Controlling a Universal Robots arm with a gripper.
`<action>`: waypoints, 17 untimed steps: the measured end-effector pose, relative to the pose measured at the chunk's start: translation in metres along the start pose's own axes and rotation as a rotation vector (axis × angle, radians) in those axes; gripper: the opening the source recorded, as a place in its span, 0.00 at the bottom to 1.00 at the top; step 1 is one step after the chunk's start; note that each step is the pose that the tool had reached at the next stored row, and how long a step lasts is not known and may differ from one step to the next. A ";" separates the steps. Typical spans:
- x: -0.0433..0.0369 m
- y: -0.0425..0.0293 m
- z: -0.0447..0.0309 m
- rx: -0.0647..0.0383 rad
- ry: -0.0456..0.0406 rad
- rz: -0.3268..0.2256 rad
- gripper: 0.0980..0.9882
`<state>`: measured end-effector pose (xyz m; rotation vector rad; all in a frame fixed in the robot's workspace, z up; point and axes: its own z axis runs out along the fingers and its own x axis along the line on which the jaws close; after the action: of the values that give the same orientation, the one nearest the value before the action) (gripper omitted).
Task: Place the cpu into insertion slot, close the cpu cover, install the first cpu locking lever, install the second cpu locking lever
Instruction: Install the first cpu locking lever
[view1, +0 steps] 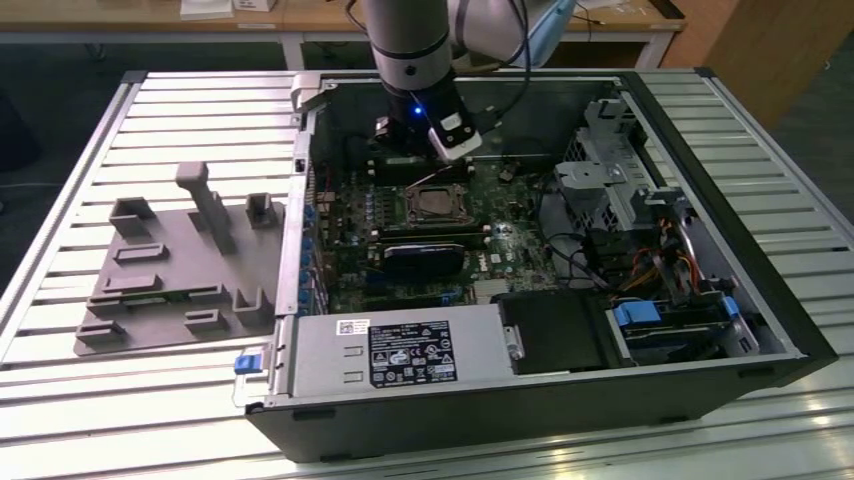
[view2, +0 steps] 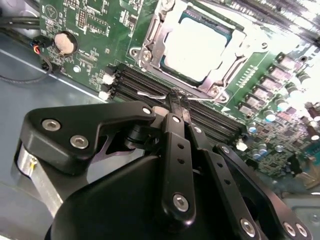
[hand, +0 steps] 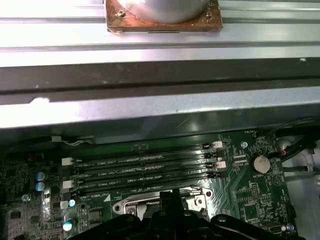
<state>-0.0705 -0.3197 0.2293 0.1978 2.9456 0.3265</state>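
Closest up in the second wrist view is the gripper (view2: 178, 96), black linkages and all, with its fingers pinched together. The tips are right down at a thin wire locking lever (view2: 150, 93) that runs along the socket edge beside the memory slots (view2: 135, 80). It's not clamping the wire, at most just pressing on it. The cpu (view2: 199, 44) sits in the insertion slot (view2: 136, 52) on the green board (view2: 100, 20), with the cpu cover (view2: 154, 37) lying flat around it. In the exterior view the arm reaches down into the open computer case (view1: 534, 410).
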 end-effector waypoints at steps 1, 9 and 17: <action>-0.0005 0.0007 0.0008 0.001 -0.0009 0.004 0.01; -0.0012 0.0036 0.0075 0.007 -0.0104 0.044 0.01; -0.0024 0.0069 0.0142 0.015 -0.0214 0.090 0.01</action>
<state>-0.0648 -0.3105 0.2176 0.3339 2.9245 0.3125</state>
